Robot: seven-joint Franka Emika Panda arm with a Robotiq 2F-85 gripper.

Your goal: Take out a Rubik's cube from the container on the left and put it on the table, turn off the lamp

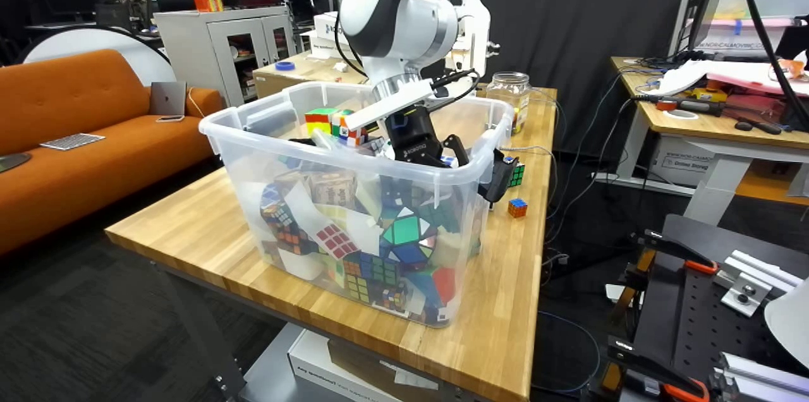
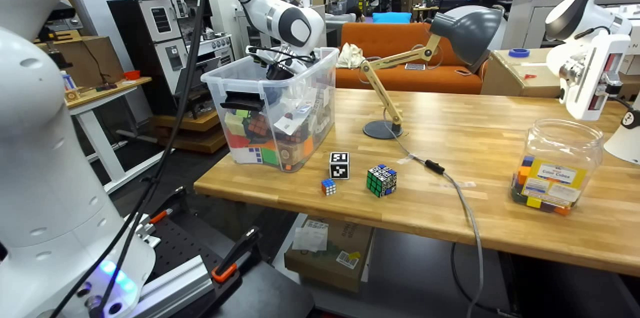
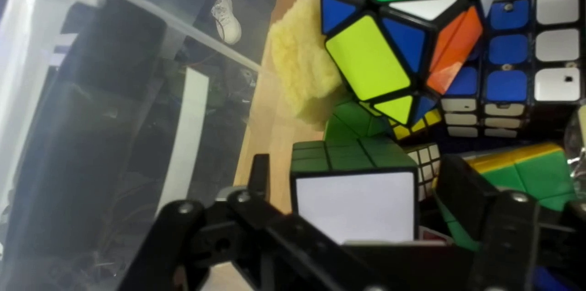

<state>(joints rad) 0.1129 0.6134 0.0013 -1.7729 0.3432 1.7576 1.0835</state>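
Fingers [image 3: 260,174], two of them, black and jointed, stand spread in the wrist view, with a gap on each side of a black-bodied cube with green tiles and one plain white face [image 3: 355,204]. That cube is probably the one to take: it lies between them, has no long axis to match, and turns two opposite sides toward them, so closing should meet flat faces. How deep the tips reach beside it cannot be told.

In an exterior view, the large translucent plastic tub with a thick whitish rim [image 1: 291,148] stands between the two near corners of the light wooden butcher-block table [image 1: 499,313]. The white robot arm [image 1: 420,19] reaches into it, so the cube should lie inside, though the cloudy wall hides it.

In an exterior view, the lamp with a grey metal shade and wooden arm [image 2: 382,93] stands toward the table's far edge; whether it is lit does not show. A second white arm [image 2: 567,59] is well apart; the one in the tub is nearer.
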